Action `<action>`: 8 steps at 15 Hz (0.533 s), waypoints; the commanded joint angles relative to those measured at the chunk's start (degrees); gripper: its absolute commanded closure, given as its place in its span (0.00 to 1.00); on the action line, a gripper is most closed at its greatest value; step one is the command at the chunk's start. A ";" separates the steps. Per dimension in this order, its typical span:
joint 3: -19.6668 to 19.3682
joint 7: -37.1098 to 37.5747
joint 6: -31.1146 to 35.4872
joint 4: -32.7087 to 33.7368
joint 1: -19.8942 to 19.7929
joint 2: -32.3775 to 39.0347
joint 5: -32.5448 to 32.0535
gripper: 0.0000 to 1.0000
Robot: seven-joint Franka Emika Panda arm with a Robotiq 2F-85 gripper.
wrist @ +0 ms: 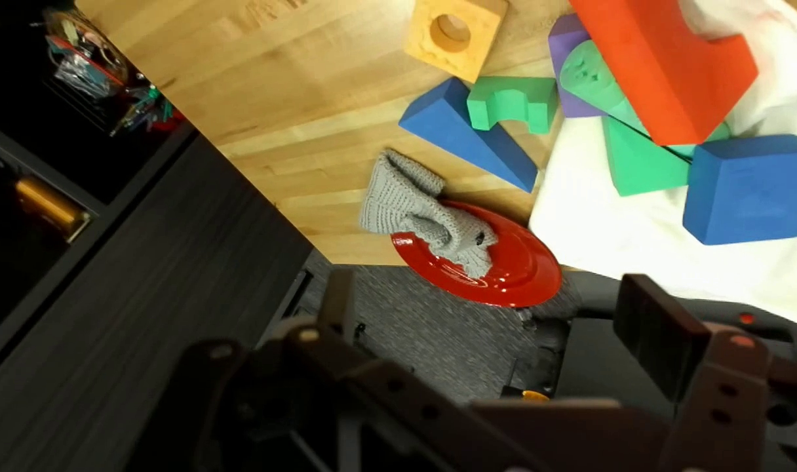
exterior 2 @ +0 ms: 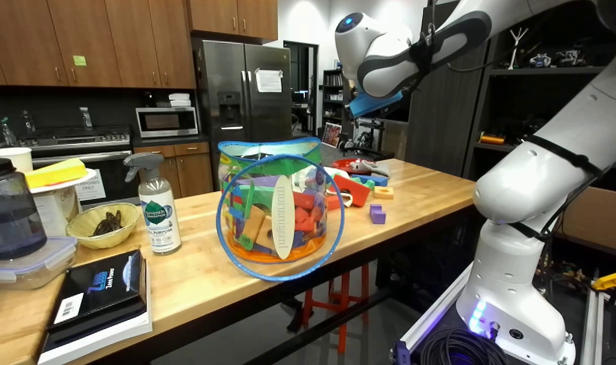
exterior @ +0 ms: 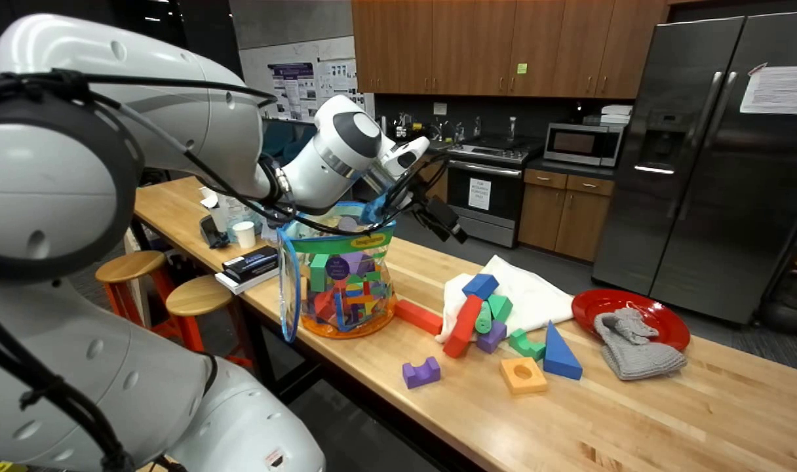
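Note:
My gripper (exterior: 446,221) is open and empty in the air above the table, beyond the block bag. In the wrist view its fingers (wrist: 493,311) stand wide apart with nothing between them. A red plate (wrist: 529,269) with a grey knit cloth (wrist: 398,196) partly on it shows ahead of the fingers. Near it are a blue triangular block (wrist: 467,141), a green arch block (wrist: 533,98) and an orange block with a hole (wrist: 477,52). A red block (wrist: 667,85) and a blue block (wrist: 752,190) lie among others on a white cloth (wrist: 602,242).
A clear bag (exterior: 372,242) full of blocks stands open on the wooden table (exterior: 634,419). A purple block (exterior: 421,373) lies near the table's front edge. A spray bottle (exterior 2: 158,218), a wicker basket (exterior 2: 103,238) and a black box on a book (exterior 2: 100,289) stand further along.

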 commanded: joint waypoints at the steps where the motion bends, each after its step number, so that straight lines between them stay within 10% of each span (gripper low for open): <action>1: -0.85 3.52 -3.32 2.09 2.11 1.66 0.07 0.00; 8: -1.72 3.68 -2.72 1.10 3.31 1.26 -0.79 0.00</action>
